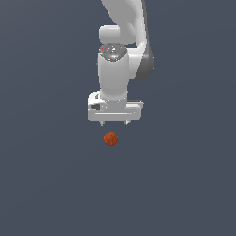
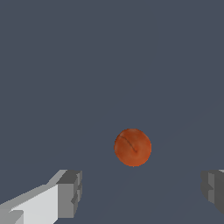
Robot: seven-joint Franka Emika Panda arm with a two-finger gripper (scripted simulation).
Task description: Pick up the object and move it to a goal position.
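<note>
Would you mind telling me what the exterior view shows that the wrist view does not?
Only the exterior view shows the white arm and the whole gripper above the ball. Only the wrist view shows the grey pads close up, spread wide, and a fine line on the ball's surface. Both share the orange-red ball, apart from the fingers, on a plain dark grey ground.

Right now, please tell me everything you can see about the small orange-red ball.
The orange-red ball is small and round, with a mottled surface and a thin dark curved line across it in the wrist view. It looks matte; its material cannot be told. It lies on the plain dark grey ground, just below the open gripper, much narrower than the gap between the fingers. Nothing touches it besides the ground.
</note>
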